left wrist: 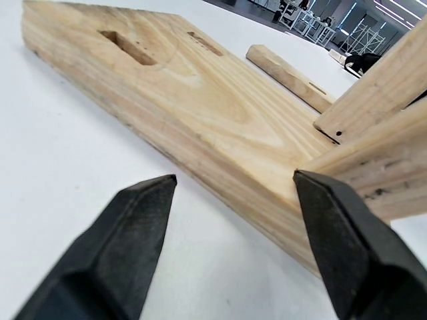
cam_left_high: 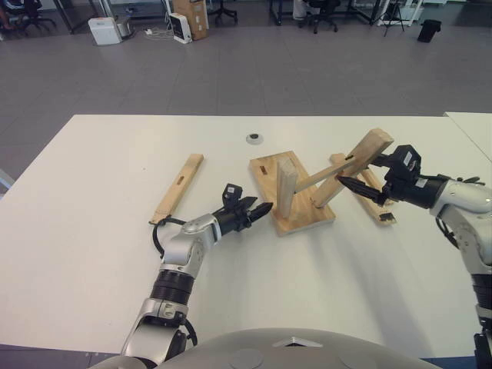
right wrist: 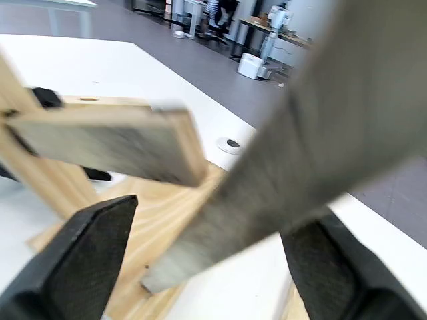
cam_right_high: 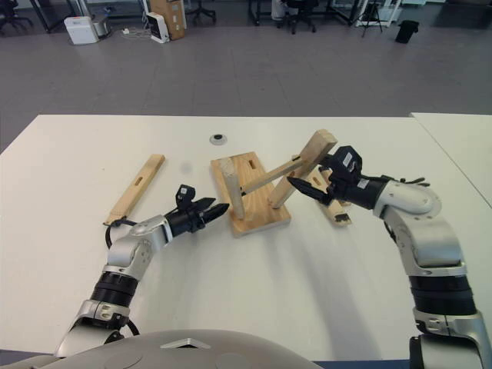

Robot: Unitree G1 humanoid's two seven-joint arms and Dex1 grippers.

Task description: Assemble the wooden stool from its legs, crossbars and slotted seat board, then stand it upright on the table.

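The slotted seat board (cam_left_high: 307, 215) lies flat mid-table. One leg (cam_left_high: 286, 184) stands upright in it. A crossbar (cam_left_high: 323, 177) runs from this leg to a second, tilted leg (cam_left_high: 363, 156) leaning over the board's right end. My right gripper (cam_left_high: 350, 184) is open, its fingers (right wrist: 93, 247) on either side of the tilted leg (right wrist: 300, 147) without closing on it. My left gripper (cam_left_high: 261, 207) is open just off the board's near left edge (left wrist: 200, 100). A third leg (cam_left_high: 377, 204) lies flat behind my right gripper. A fourth leg (cam_left_high: 177, 187) lies loose to the left.
A small round grommet (cam_left_high: 253, 138) sits in the tabletop behind the board. A second table (cam_left_high: 473, 123) adjoins at the far right. The near part of the white table (cam_left_high: 92, 254) is bare.
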